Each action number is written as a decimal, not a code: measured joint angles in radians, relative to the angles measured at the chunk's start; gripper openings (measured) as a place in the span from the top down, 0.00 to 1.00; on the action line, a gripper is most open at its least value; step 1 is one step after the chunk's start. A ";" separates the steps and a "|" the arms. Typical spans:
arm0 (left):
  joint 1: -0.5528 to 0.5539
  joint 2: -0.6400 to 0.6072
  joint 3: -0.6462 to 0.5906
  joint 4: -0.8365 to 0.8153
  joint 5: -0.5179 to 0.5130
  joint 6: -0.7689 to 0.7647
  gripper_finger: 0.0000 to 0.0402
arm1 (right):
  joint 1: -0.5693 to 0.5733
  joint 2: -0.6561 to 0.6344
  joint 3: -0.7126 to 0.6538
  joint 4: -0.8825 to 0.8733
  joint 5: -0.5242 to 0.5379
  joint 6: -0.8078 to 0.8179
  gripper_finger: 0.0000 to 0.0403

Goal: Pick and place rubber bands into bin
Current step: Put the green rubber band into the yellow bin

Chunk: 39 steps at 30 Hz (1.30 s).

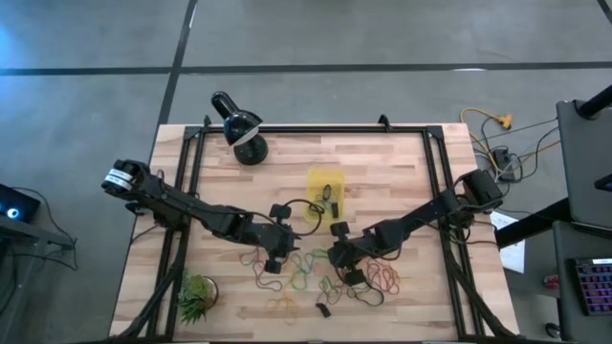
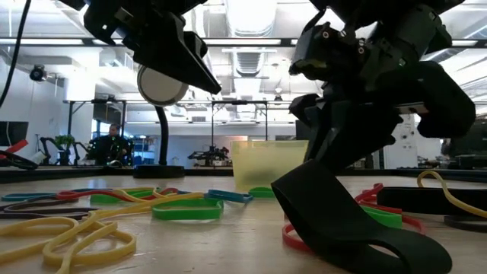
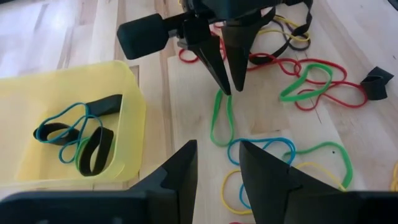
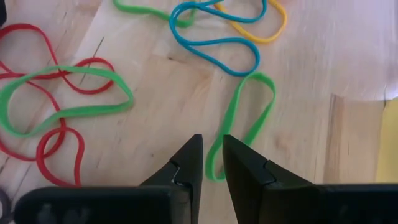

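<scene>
The yellow bin point(image 1: 325, 187) point(image 3: 134, 118) stands near the table's middle and holds a blue band, a green band and black bands point(image 3: 81, 134). Many rubber bands point(image 1: 316, 277) in red, green, yellow, blue and black lie flat on the wood nearer the near edge. My right gripper point(image 1: 337, 256) point(image 4: 211, 149) point(image 3: 229, 88) points down over one end of a green band point(image 4: 245, 115) point(image 3: 221, 118), its fingers a narrow gap apart. My left gripper point(image 1: 277, 250) point(image 3: 217, 165) hovers open beside the bin, holding nothing. My right gripper comes from above, pointing down, with a fingertip point(image 3: 224, 84) on either side of the green band's end point(image 4: 212, 171). The band lies flat and slack on the table. I cannot tell whether the tips touch it.
A black domed lamp point(image 1: 239, 124) stands at the far left of the table and a small spiky green plant point(image 1: 196, 296) at the near left corner. Black frame rails point(image 1: 191, 172) run along both sides. Both grippers are close together over the bands.
</scene>
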 joint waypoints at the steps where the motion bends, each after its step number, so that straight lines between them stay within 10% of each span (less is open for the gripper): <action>1: -0.001 0.000 0.000 0.000 0.000 0.000 0.74 | 0.000 0.003 0.000 0.000 0.000 -0.001 0.86; 24: -0.011 0.000 0.000 0.000 0.000 -0.003 0.74 | 0.000 0.028 0.000 -0.020 0.057 -0.037 0.98; 39: -0.016 0.001 -0.005 -0.001 0.000 -0.003 0.74 | -0.015 -0.232 0.000 -0.133 0.295 -0.150 0.98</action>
